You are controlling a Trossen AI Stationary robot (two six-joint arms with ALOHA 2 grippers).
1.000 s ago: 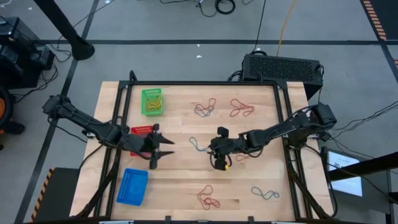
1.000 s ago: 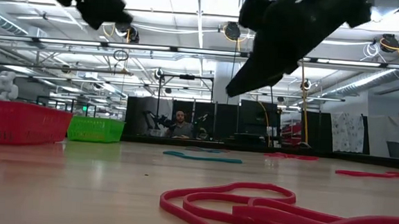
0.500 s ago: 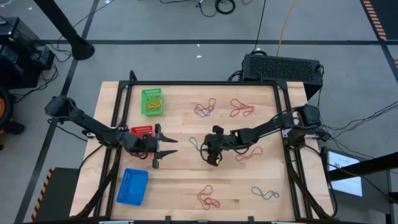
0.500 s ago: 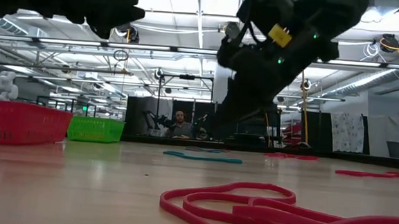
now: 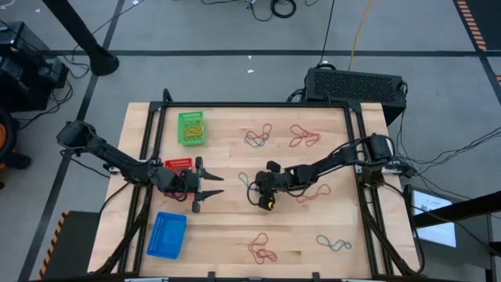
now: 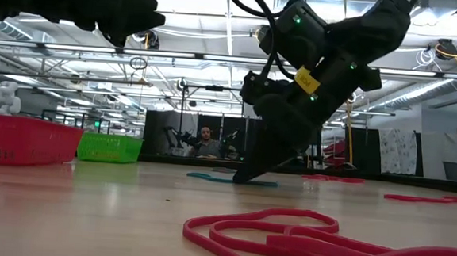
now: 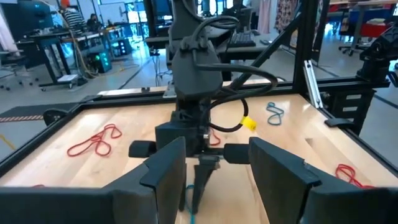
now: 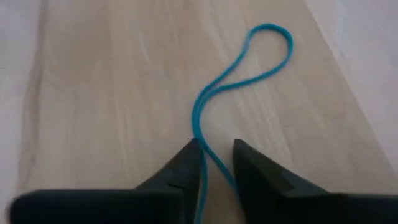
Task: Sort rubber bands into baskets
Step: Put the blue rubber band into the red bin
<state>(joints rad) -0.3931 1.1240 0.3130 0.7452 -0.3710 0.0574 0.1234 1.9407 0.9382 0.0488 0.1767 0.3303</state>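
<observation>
High view: right gripper [image 5: 259, 190] is down on the blue rubber band [image 5: 245, 182] mid-table; left gripper [image 5: 205, 186] waits spread.

Right wrist view: fingers straddle the band [image 8: 211, 99], a narrow gap left (not pinched). We'd centre the strand, then close fully.

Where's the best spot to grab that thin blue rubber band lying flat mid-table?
Grip the thin blue rubber band at its narrow waist, where both strands run together, coming straight down from above. The right gripper already straddles it there, fingers not yet closed.
</observation>
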